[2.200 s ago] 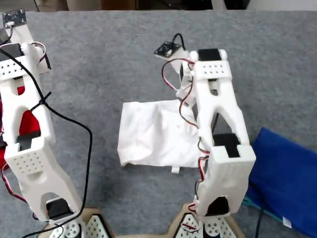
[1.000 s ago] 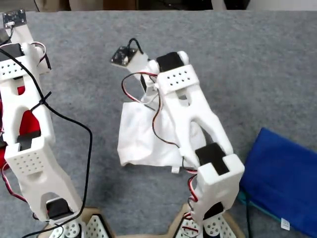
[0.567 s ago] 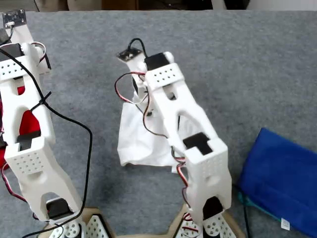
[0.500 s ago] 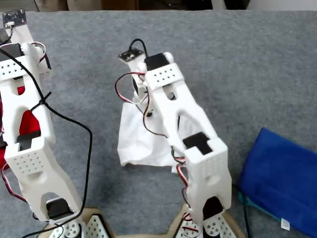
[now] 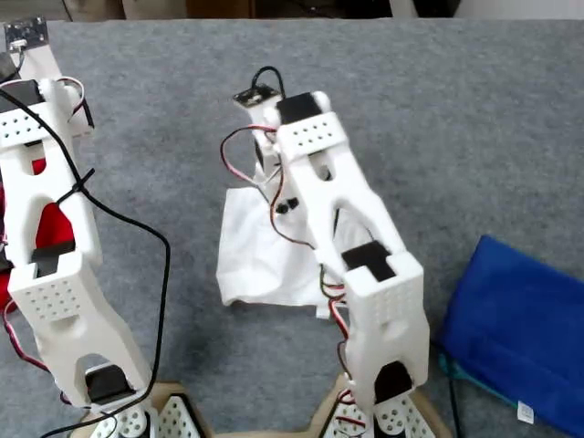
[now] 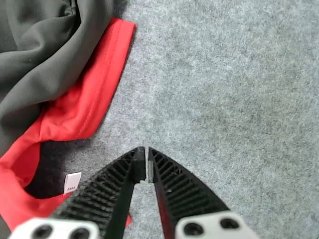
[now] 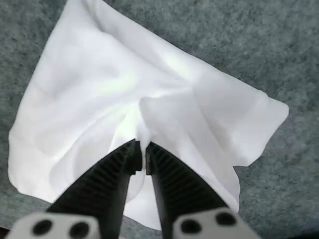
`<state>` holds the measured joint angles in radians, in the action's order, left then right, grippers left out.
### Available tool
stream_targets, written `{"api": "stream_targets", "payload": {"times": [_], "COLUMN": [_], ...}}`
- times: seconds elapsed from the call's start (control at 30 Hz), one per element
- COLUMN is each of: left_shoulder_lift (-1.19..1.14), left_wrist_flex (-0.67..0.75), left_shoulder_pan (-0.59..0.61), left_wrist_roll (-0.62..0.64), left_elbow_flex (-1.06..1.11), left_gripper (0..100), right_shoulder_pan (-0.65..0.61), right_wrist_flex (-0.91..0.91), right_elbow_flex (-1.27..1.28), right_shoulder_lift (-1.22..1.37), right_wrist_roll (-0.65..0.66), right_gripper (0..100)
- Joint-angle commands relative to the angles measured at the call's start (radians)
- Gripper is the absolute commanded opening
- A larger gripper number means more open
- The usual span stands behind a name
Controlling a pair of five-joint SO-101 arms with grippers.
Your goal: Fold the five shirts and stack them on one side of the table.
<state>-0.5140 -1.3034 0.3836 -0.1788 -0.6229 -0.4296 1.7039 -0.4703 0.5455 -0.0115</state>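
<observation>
Pinching a crumpled white fabric shirt (image 7: 99,84), the right gripper (image 7: 141,151) has its black ribbed jaws all but together. A raised ridge of cloth runs straight in between the tips, so it has hold of a fold near the shirt's middle. From the high view, that white shirt lies roughly at the centre of the frame, flat on the grey felt table (image 5: 474,119). The white right arm (image 5: 365,274) stretches up across its right half from the bottom edge.

Over to the lower right of the frame, a folded blue fabric shirt (image 5: 520,328) lies at the table's edge, well apart from the white one and beside the arm's base.

On the left side of the frame stands the white left arm (image 5: 46,228), with a black cable (image 5: 155,274) looping down beside it. The left gripper (image 6: 146,164) has its jaws pressed together with nothing between them, poised over bare felt. Just beside it lies a rumpled red fabric shirt (image 6: 84,104) showing a small white tag (image 6: 73,182), and a dark grey fabric shirt (image 6: 35,45) is heaped over part of the red one. In the high view a patch of that red peeks out behind the left arm at the frame's left edge.
</observation>
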Motion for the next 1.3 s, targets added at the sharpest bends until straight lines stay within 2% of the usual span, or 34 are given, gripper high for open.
{"api": "stream_targets", "payload": {"times": [0.0,0.23,0.47,0.8,1.03,1.17,1.27], "left_shoulder_lift": [0.056,0.056,0.056,0.056,0.056,0.056,0.056], "left_wrist_flex": [0.014,0.014,0.014,0.014,0.009,0.009,0.009], "left_shoulder_pan": [0.009,0.009,0.008,0.006,0.003,0.003,0.003], "left_wrist_roll": [-0.012,-0.012,-0.023,-0.029,-0.031,-0.031,-0.031], "left_elbow_flex": [-0.009,-0.009,-0.009,-0.008,-0.008,-0.008,-0.008], "left_gripper": [3,3,3,3,3,3,3], "right_shoulder_pan": [0.031,0.094,0.108,0.189,0.189,0.216,0.286], "right_wrist_flex": [0.066,0.08,0.077,0.061,0.006,0.006,0.0], "right_elbow_flex": [-0.087,-0.007,0.248,0.565,0.776,0.875,0.889], "right_shoulder_lift": [-0.015,-0.174,-0.375,-0.588,-0.791,-0.897,-0.978], "right_wrist_roll": [0.037,0.081,0.155,0.279,0.307,0.371,0.413], "right_gripper": [0.5,0.5,0.5,0.5,0.6,9.3,15.7]}}
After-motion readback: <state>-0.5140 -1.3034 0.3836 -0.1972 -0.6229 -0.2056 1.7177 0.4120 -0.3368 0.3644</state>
